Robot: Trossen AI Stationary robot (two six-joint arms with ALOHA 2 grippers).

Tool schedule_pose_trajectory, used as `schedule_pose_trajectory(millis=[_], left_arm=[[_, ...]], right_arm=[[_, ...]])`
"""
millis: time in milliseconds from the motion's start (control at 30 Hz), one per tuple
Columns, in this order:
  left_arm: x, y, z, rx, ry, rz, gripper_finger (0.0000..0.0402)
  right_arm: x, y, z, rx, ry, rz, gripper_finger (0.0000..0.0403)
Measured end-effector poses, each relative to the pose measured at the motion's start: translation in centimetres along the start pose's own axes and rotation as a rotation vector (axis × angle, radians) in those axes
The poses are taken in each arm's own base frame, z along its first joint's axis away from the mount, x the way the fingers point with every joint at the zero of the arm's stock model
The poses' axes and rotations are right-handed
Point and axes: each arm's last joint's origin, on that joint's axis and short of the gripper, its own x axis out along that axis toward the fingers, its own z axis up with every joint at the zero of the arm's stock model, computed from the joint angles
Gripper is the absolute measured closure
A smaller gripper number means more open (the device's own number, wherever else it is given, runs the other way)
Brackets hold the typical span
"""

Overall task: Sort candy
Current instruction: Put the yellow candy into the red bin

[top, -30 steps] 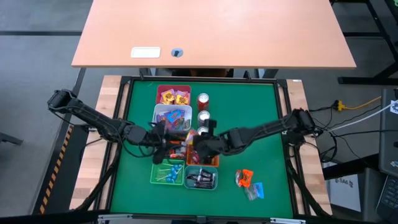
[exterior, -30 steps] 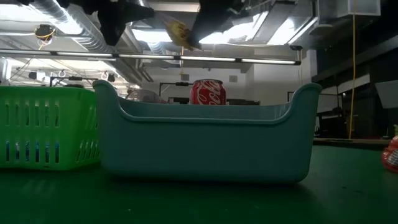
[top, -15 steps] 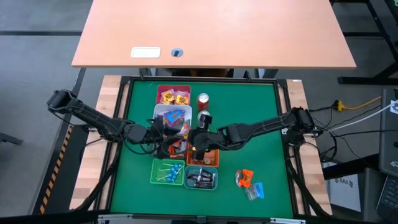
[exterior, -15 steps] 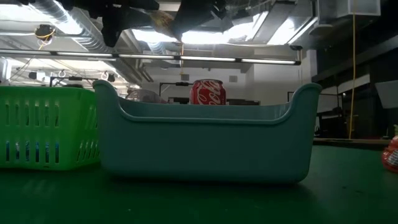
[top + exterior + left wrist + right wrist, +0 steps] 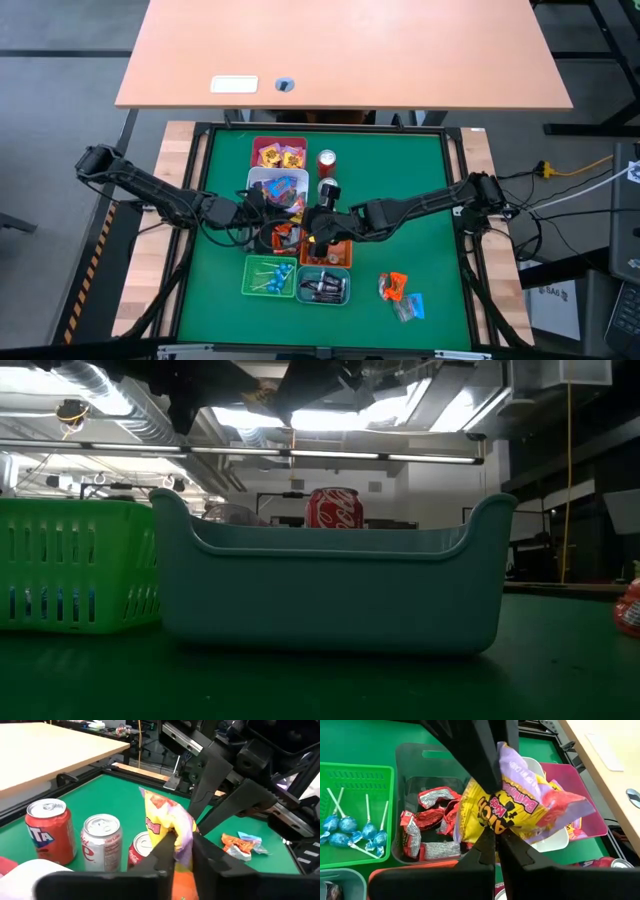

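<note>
Now both pincers meet on one sweet above the bins. The right gripper point(image 5: 496, 840) is clamped together on a yellow-and-purple candy packet point(image 5: 520, 807), and the left gripper point(image 5: 181, 849) pinches the same packet from the opposite side, its fingers closed against the wrapper. Below the right gripper sit a dark bin point(image 5: 410, 757) of red-wrapped sweets and a green bin point(image 5: 350, 770) of blue lollipops point(image 5: 345, 827). Beyond the left gripper stand three cans point(image 5: 100, 842); loose candies point(image 5: 400, 295) lie well apart.
</note>
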Motion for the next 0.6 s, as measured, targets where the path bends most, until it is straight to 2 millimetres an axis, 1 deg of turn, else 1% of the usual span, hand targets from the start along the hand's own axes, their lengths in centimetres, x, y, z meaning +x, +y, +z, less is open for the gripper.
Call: schedule_pose_trajectory(millis=[100,200,300,400,600], left_arm=[[0.00,0.00,0.00,0.006,0.000,0.000,0.0392],[0.00,0.00,0.00,0.006,0.000,-0.001,0.0396],[0.00,0.00,-0.01,0.007,0.001,-0.002,0.0399],[0.00,0.01,-0.02,0.008,0.001,0.002,0.0400],[0.17,0.38,0.02,0.010,0.004,0.024,0.0401]], right_arm=[[-0.01,0.02,0.00,0.001,0.000,0.001,0.0398],[-0.01,0.05,0.01,0.010,0.000,0.014,0.0395],[-0.01,0.10,0.06,0.033,-0.003,0.029,0.0384],[-0.01,0.17,0.08,0.034,-0.004,0.051,0.0354],[-0.11,0.12,0.02,0.027,0.005,0.054,0.0276]])
